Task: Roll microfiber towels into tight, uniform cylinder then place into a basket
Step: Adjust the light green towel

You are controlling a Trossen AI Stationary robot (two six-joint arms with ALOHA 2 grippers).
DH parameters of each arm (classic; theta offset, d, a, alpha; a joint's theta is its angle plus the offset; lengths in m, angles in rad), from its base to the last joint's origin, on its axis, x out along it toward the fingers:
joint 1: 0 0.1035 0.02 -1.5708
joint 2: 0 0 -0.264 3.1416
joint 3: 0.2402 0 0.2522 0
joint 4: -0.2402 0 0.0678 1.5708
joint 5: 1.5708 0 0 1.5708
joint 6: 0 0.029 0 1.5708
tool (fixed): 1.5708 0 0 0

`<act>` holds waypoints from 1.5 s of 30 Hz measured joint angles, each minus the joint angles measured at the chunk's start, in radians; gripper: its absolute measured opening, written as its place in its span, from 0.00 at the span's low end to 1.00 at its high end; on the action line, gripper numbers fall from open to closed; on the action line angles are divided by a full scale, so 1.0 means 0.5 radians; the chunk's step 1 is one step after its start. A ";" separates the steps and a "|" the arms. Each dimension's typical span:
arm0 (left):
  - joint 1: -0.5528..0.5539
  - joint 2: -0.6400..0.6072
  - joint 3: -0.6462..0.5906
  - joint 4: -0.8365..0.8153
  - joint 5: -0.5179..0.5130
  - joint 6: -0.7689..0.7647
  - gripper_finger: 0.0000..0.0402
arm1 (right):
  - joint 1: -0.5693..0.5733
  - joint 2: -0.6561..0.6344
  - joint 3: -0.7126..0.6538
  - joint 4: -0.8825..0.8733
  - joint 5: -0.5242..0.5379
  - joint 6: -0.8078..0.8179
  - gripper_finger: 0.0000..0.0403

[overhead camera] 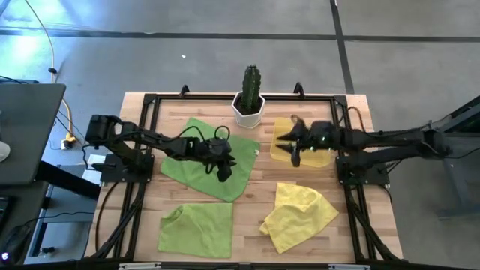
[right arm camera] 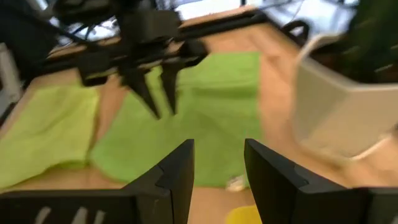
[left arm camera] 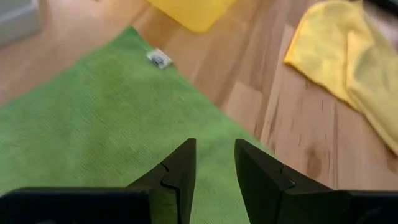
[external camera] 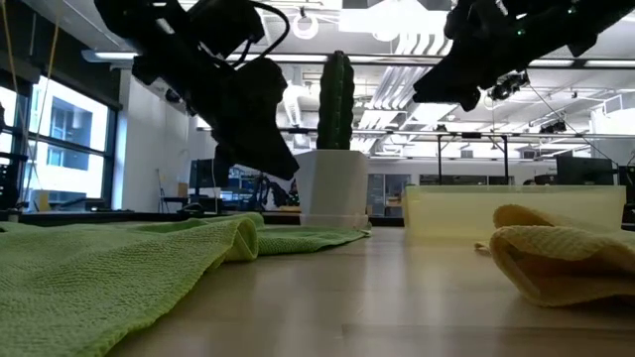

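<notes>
A lime-green towel (overhead camera: 196,156) lies spread out flat at the table's middle left. My left gripper (overhead camera: 225,172) hovers open just above its right part (left arm camera: 93,124), nothing between the fingers. A second green towel (overhead camera: 196,229) lies crumpled at the near left, and a yellow towel (overhead camera: 298,214) lies crumpled at the near right. The pale yellow basket (overhead camera: 324,157) rests on the table at the far right. My right gripper (overhead camera: 289,142) stands open above the basket's left part, pointing toward the left gripper (right arm camera: 158,99), with nothing between its fingers.
A white pot with a cactus (overhead camera: 249,105) stands at the far middle, between the spread green towel and the basket. A black frame (overhead camera: 150,101) runs round the table top. Bare wood (overhead camera: 262,176) shows between the towels.
</notes>
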 joint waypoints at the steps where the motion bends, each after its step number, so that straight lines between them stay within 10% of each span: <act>1: -0.012 0.002 0.000 -0.023 -0.007 0.010 0.25 | 0.073 0.024 0.000 0.000 0.024 0.043 0.33; 23: -0.488 0.013 -0.001 -0.167 -0.271 -0.084 0.25 | 1.214 0.862 0.005 0.896 0.471 0.833 0.33; 45: -1.121 0.260 0.000 -0.106 -0.223 -0.209 0.25 | 1.258 1.235 0.758 -0.014 0.494 0.429 0.33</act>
